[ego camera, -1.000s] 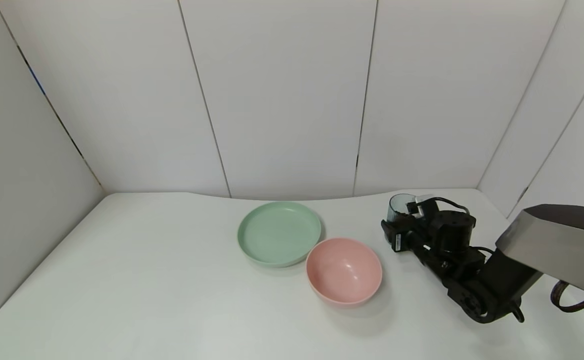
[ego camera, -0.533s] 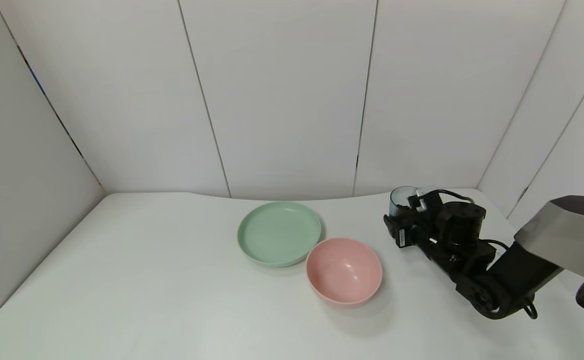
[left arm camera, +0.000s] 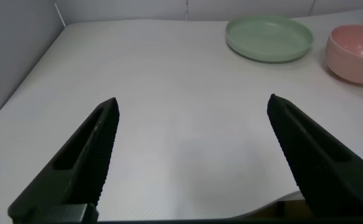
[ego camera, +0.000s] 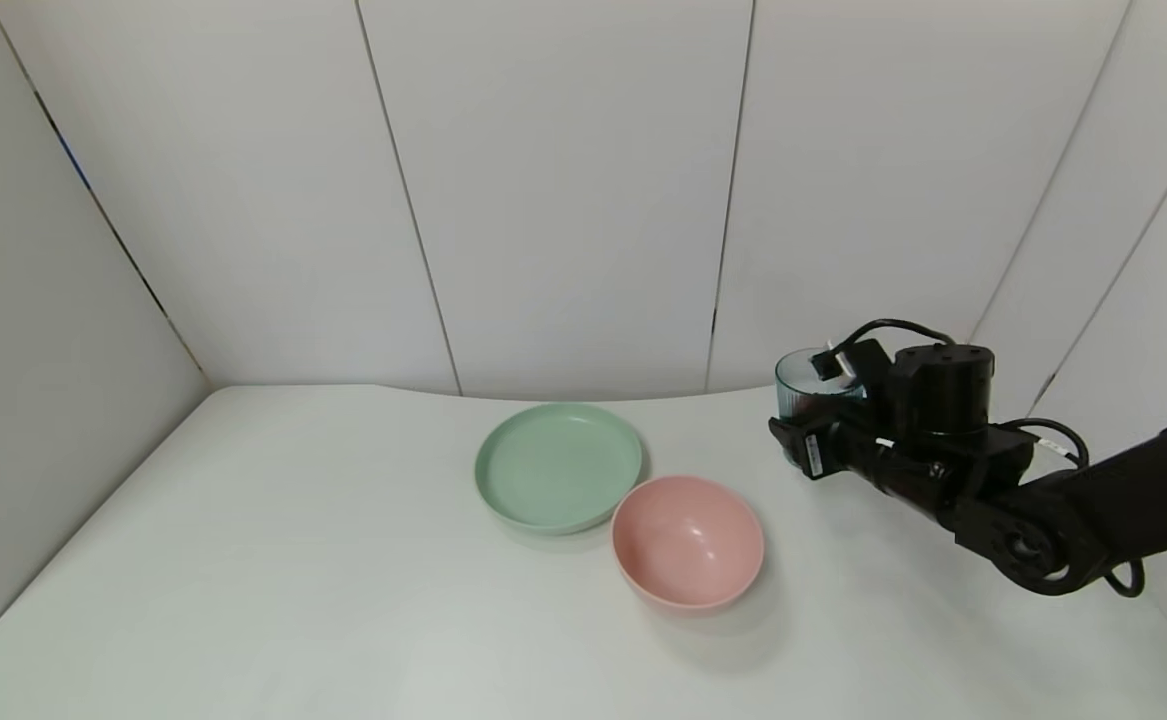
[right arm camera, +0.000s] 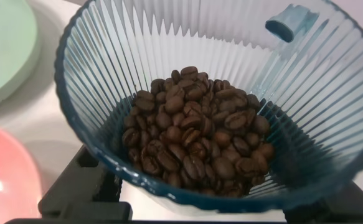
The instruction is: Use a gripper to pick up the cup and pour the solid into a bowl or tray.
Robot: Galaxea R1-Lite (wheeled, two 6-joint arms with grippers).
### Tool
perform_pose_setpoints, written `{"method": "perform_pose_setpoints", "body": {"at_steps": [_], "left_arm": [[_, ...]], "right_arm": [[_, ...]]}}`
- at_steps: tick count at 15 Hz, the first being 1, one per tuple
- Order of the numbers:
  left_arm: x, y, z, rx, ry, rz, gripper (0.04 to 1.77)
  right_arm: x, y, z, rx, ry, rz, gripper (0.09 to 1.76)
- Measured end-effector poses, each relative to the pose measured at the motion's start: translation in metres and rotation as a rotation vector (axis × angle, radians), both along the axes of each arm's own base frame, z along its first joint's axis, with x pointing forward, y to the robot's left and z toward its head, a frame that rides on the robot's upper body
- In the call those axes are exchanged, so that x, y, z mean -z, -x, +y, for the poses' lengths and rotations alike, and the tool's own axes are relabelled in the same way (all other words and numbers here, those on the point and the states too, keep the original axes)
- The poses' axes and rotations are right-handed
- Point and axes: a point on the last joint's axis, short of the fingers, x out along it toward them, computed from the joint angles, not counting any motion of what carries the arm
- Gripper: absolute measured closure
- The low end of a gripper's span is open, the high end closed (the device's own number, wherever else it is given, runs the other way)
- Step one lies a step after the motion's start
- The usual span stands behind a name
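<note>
I'm holding the ribbed cup (ego camera: 805, 392) clamped in my right gripper (ego camera: 811, 425), clear of the table, coffee beans (right arm camera: 197, 132) inside; the pink bowl (ego camera: 688, 541) is waiting empty, pouring undone.

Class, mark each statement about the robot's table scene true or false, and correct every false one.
1. The right gripper holds the ribbed cup. True.
2. The cup is empty. False: coffee beans lie heaped in its bottom.
3. The pink bowl already holds beans. False: nothing lies in it.
4. The green plate lies farther from the robot than the pink bowl. True.
5. The left gripper is shut on the plate. False: it is open over bare table, apart from the plate.
</note>
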Motion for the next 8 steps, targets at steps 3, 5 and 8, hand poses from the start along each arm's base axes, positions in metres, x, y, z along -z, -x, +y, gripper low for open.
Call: {"method": "perform_pose_setpoints", "body": {"at_steps": [3, 5, 8], "left_arm": [[0.0, 0.0, 0.0, 0.0, 0.0, 0.0, 0.09], [0.0, 0.0, 0.0, 0.0, 0.0, 0.0, 0.09], [0.0, 0.0, 0.0, 0.0, 0.0, 0.0, 0.09]], "right_arm": [[-0.023, 0.011, 0.005, -0.029, 0.029, 0.021, 0.49], [-0.031, 0.02, 0.006, -0.062, 0.102, 0.039, 0.49], [-0.044, 0.028, 0.004, -0.061, 0.229, -0.004, 0.49]]}}
